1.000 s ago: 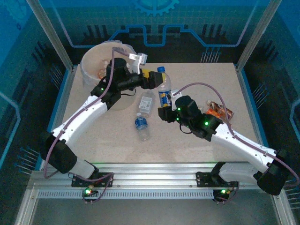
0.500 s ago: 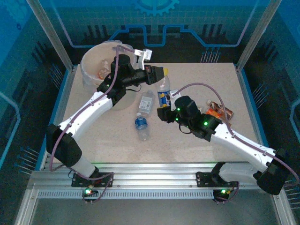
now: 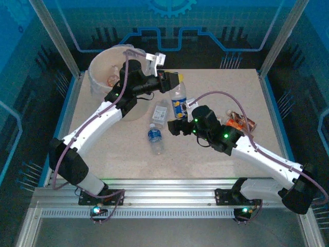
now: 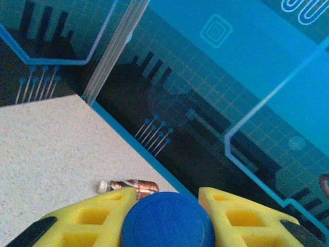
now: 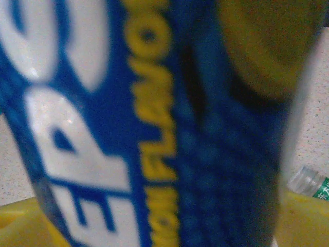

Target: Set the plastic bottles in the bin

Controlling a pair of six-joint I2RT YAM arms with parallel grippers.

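Near the bin (image 3: 95,66), left pincer (image 3: 175,82) tight on blue-capped bottle (image 3: 178,99).

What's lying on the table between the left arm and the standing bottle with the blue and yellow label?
A clear, white-labelled bottle lies on its side between the left arm and the standing bottle, seen in the top view.

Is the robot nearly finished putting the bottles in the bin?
Not yet. Done: something orange lies in the bin. In hand: the left gripper pinches the blue-capped bottle by its cap. Left: two clear bottles lie mid-table, and a brownish bottle lies by the right arm.
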